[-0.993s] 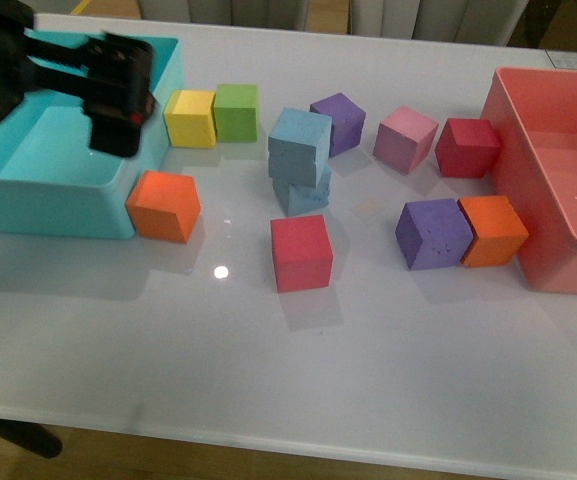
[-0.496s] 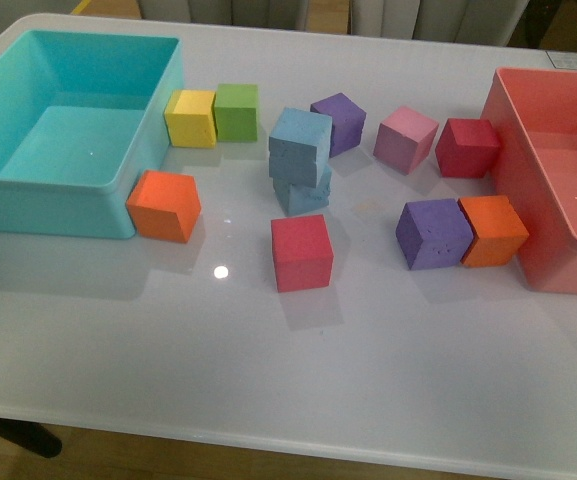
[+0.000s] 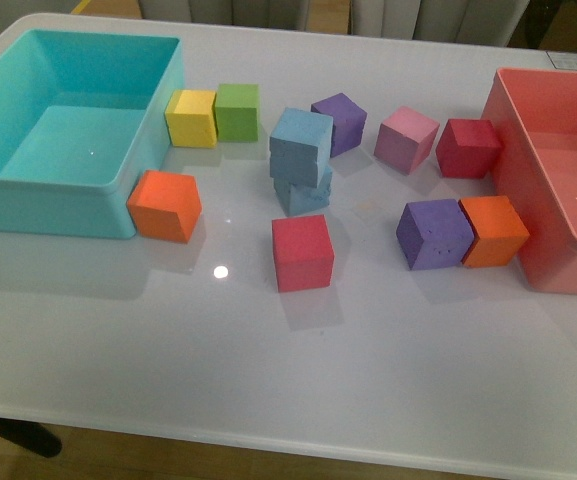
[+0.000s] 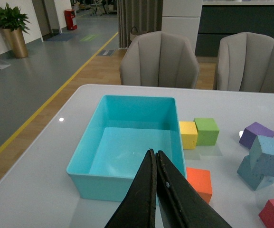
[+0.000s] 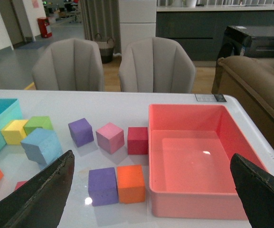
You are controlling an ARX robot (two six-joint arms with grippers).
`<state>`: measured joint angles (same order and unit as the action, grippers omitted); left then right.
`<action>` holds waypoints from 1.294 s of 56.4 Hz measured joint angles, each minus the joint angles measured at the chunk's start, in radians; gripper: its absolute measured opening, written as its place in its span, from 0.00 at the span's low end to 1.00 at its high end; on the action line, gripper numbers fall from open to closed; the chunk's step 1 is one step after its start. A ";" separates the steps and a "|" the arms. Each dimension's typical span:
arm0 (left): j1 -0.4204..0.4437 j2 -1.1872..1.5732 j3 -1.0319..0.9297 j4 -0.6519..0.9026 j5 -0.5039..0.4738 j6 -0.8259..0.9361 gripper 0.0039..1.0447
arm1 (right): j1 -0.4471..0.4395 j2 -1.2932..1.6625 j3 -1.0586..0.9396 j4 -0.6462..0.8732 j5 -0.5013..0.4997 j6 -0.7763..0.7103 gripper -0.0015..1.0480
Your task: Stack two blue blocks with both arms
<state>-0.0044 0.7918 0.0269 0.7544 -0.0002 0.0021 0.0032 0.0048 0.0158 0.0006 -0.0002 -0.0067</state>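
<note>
The two blue blocks (image 3: 301, 160) sit stacked mid-table (image 3: 298, 370), the upper one skewed on the lower, between the turquoise bin (image 3: 68, 190) and the red bin (image 3: 553, 180). The left pincer (image 4: 155, 161) is closed on nothing back short of the turquoise bin; the right pincer (image 5: 151, 190) is spread wide, holding nothing

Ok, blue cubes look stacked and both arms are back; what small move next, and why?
Probably none beyond holding both arms clear. The upper blue block already sits on the lower blue block, though twisted and overhanging it. The left gripper is shut and empty back short of the turquoise bin; the right gripper is open and well off the stack.
</note>
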 joint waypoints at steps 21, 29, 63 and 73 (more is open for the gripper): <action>0.000 -0.310 -0.012 -0.278 0.000 0.000 0.01 | 0.000 0.000 0.000 0.000 0.000 0.000 0.91; 0.000 -0.383 -0.012 -0.347 0.000 0.000 0.01 | 0.000 0.000 0.000 0.000 0.000 0.000 0.91; 0.000 -0.603 -0.012 -0.564 0.000 0.000 0.01 | 0.000 0.000 0.000 0.000 0.000 0.000 0.91; 0.000 -0.764 -0.012 -0.745 0.001 0.000 0.01 | 0.000 0.000 0.000 0.000 0.000 0.000 0.91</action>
<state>-0.0044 0.0280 0.0151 0.0097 0.0006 0.0021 0.0032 0.0048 0.0158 0.0006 0.0002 -0.0067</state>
